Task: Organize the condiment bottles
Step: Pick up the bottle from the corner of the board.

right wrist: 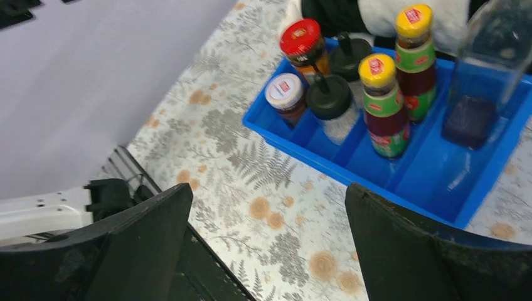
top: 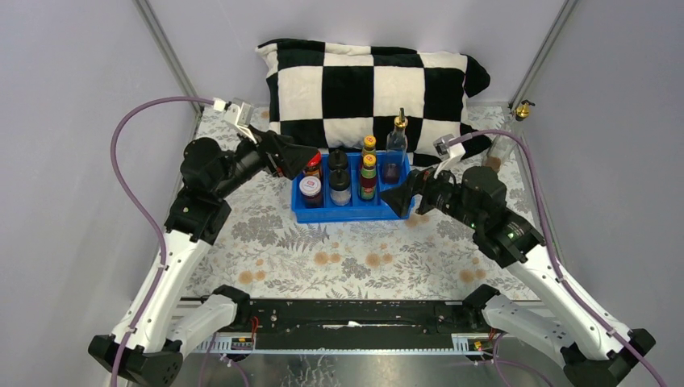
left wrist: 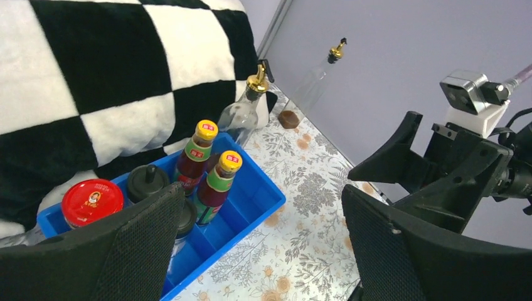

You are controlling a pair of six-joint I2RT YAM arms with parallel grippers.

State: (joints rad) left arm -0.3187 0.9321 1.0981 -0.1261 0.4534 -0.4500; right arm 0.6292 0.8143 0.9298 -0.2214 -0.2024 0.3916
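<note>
Left claw (top: 306, 159) partly covers the red-lidded jar (top: 313, 166). The clear bottle (left wrist: 312, 88) at the far right is faint against the wall (top: 81, 81). The table (top: 355, 258) is flower-patterned and the walls grey, with a chequered pillow (top: 371, 81) at the far side. The other condiment bottles (top: 369, 168) stand in the blue tray (top: 355, 216). Both claws gape wide and hold nothing, the left over the tray's left end, the right claw (top: 399, 199) at its right end.

tray: blue tray (right wrist: 295, 141) on floral table cover (right wrist: 244, 163)
left column: white-lidded jar (right wrist: 284, 91) near, red-lidded jar (right wrist: 300, 37) far
next: black-capped jars (right wrist: 328, 96)
then: yellow-capped sauce bottles (right wrist: 378, 94), one behind the other
right: glass bottle (right wrist: 480, 88), dark liquid
right gripper (right wrist: 266, 251): fingers spread wide
</note>
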